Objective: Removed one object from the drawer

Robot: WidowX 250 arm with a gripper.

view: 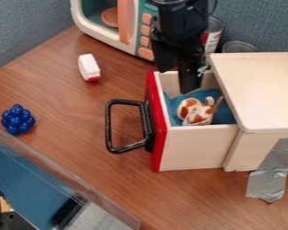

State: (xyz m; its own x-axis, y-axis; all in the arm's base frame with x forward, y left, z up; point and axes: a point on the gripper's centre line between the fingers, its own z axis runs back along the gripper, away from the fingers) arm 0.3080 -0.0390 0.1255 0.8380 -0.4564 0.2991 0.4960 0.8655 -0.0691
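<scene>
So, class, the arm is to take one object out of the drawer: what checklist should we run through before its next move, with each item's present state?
1. Drawer pulled open: ok.
2. Brown-and-white toy within the drawer, on the blue lining: ok.
3. Gripper fingers parted, ready to grasp: ok.
4. Toy held between the fingers: not ok.
5. Height of the fingertips above the lining: cannot tell.
6. Tape running from cabinet to table: ok.

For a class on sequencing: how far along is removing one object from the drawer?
The drawer is already open. The gripper hangs over it, apparently holding nothing. The spotted toy lies inside; if it is the target, grasping and lifting it out remain.
</scene>
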